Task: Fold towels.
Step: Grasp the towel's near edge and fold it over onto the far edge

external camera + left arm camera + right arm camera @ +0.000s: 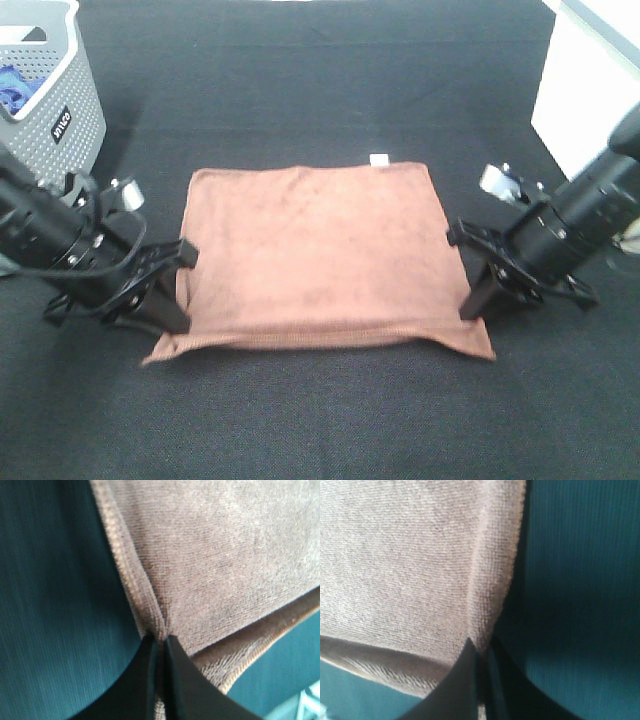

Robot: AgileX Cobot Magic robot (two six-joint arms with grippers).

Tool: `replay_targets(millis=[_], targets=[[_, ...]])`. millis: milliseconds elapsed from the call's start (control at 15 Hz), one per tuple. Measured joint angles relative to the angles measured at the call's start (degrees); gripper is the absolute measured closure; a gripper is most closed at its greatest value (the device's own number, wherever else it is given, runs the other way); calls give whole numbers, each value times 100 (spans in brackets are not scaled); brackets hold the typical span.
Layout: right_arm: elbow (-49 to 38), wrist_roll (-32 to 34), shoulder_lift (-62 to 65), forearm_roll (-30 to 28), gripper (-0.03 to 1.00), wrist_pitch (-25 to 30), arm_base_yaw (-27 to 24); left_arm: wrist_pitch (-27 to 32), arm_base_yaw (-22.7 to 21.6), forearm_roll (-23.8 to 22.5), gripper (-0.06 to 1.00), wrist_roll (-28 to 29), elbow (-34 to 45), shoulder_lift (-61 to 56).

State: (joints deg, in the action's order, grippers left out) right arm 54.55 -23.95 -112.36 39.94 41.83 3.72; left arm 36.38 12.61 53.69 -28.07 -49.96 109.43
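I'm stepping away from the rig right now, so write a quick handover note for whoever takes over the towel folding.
Left gripper: shut on the towel, at its left side edge near the front corner.
Right gripper: shut on the right side edge, likewise near the front.
The towel lies spread on the black table, white tag at the far edge; the front strip looks slightly raised between the two pinches.
Done: both side edges gripped. No finished fold shows.
To do: probably carry the front over towards the far edge, release, then fold again as needed.
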Motion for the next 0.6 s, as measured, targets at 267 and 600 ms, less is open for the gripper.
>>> replay_targets(millis=[267,600], targets=[[-327,-143,138,241,97,-86,0,-103,0,-6,93,-40,206,-126],[1266,-1054,17,819,97,-264,0,-1301,0,246,93,-773,-670,-126]])
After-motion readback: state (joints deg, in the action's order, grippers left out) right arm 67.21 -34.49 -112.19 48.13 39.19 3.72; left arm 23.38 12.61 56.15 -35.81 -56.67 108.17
